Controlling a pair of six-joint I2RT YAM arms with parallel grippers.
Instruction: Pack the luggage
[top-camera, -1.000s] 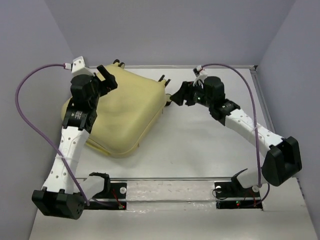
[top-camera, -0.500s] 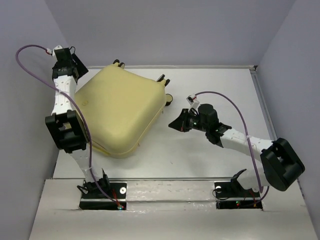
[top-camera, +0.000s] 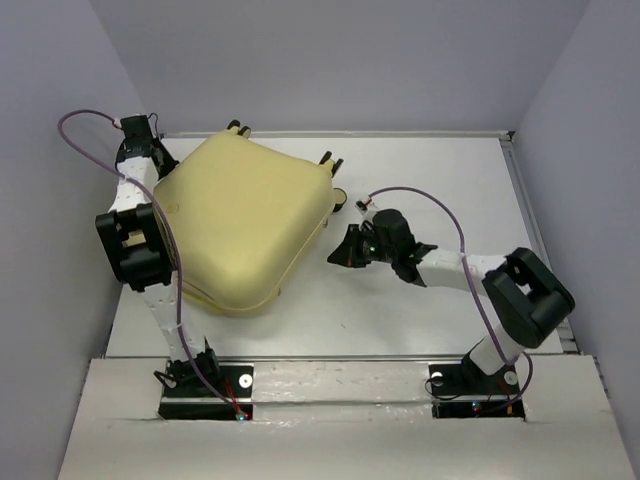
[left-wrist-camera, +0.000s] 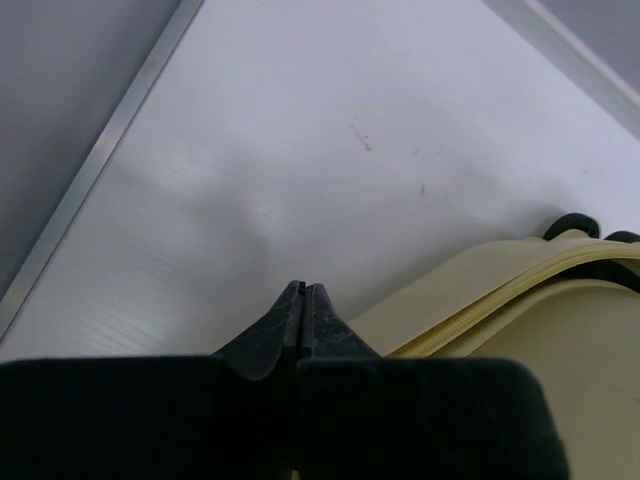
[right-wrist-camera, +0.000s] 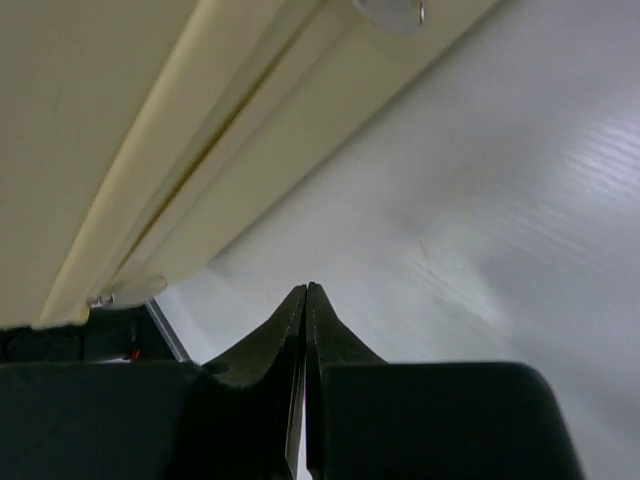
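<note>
The luggage (top-camera: 245, 225) is a pale-yellow hard-shell suitcase lying closed on the left half of the table, wheels (top-camera: 328, 160) toward the back. My left gripper (top-camera: 163, 158) hangs by its back-left corner, shut with nothing between the fingers. In the left wrist view the closed tips (left-wrist-camera: 303, 290) point at bare table, with the luggage (left-wrist-camera: 560, 330) and its zipper seam just to the right. My right gripper (top-camera: 333, 258) sits low off the case's right side, shut and empty. In the right wrist view its tips (right-wrist-camera: 306, 290) meet below the luggage's (right-wrist-camera: 130, 130) side wall.
The white table (top-camera: 430, 310) is bounded by a metal rail (left-wrist-camera: 95, 170) at the left wall and grey walls at the back and sides. A lone black-and-cream wheel (top-camera: 339, 198) sticks out between the suitcase and the right arm.
Both grippers have closed. The left arm came down from over the suitcase top and folded back to the far-left corner. The right arm drew back toward me, down beside the suitcase.
</note>
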